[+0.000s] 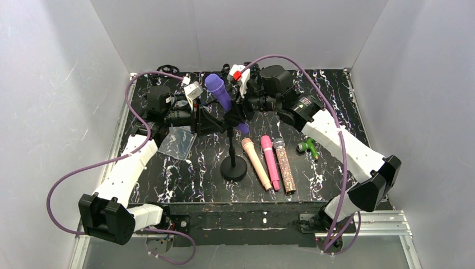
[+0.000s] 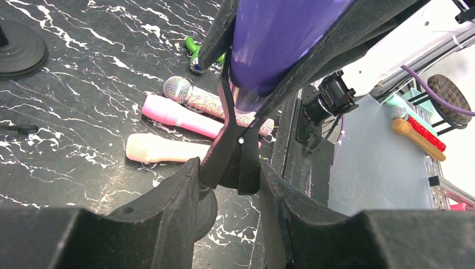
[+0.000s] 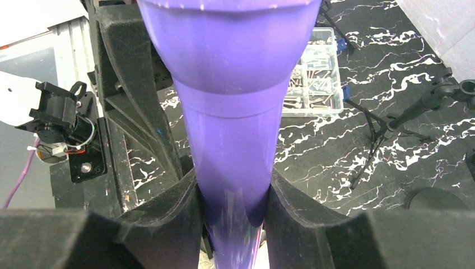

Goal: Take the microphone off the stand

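Two grips set: my right gripper (image 3: 234, 204) squeezed purple microphone (image 3: 235, 140) handle; left gripper (image 2: 229, 188), seemingly, pinched stand clip (image 2: 245, 161). Microphone sat in clip; I judged lift-out not yet done.

Black white-veined tabletop (image 1: 330, 168) bearing microphone stand (image 1: 233, 168), peach microphone (image 1: 256, 163), pink microphone (image 1: 270, 161), glitter microphone (image 1: 284, 166), green object (image 1: 308, 148), clear plastic box (image 1: 176, 142).

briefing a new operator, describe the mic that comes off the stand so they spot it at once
On the black marbled table, find the black stand with the round base. The purple microphone sits tilted at its top. The peach microphone, the pink one and the glittery one lie flat beside the base; only this one is raised and purple.
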### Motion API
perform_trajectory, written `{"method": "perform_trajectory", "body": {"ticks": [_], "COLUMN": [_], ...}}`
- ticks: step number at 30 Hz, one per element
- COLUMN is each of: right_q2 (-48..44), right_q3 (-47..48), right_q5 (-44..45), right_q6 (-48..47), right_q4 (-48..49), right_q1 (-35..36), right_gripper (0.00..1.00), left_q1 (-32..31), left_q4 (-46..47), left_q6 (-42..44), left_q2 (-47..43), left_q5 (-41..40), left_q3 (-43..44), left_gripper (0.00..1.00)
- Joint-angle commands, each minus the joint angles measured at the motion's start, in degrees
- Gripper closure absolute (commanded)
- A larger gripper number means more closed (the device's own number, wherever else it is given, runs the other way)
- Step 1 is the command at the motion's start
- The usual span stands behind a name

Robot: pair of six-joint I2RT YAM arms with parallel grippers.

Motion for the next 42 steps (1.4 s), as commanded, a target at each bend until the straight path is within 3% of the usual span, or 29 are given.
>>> {"method": "perform_trajectory", "body": {"ticks": [1,13,18,27,42], "right_q2": [-3.7,-10.3,-15.5,-23.6,-21.8], "right_q3": [0.1,-4.1,-13.2,-41.0,-49.2], "right_q5": [-1.6,-0.4,1.6,4.0,3.6], "right_q6": [0.5,-0.6,2.2,9.9,7.4], "right_q4": [2.1,1.4,1.6,4.0,-0.2], "right_q1": [-1.8,-8.1,-14.5,-21.1,-30.9], "right_gripper": [0.99,0.99,0.99,0.99,0.99], "left_q1": [0.0,0.0,-0.3,-1.5,-1.5], "left_q4": [0.0,-3.0,-5.4,-5.8,-5.3], "left_q6": [-1.1,-0.2,0.0,-0.6,-1.2], "left_q2": [-1.7,-2.4,-2.4,-2.4,-3.2], "left_q5": [1.7,1.5,2.3,2.4,2.9], "left_q3": [-0.3,1.3,3.1,4.4,4.1], "left_gripper": [1.0,1.0,1.0,1.0,1.0]}}
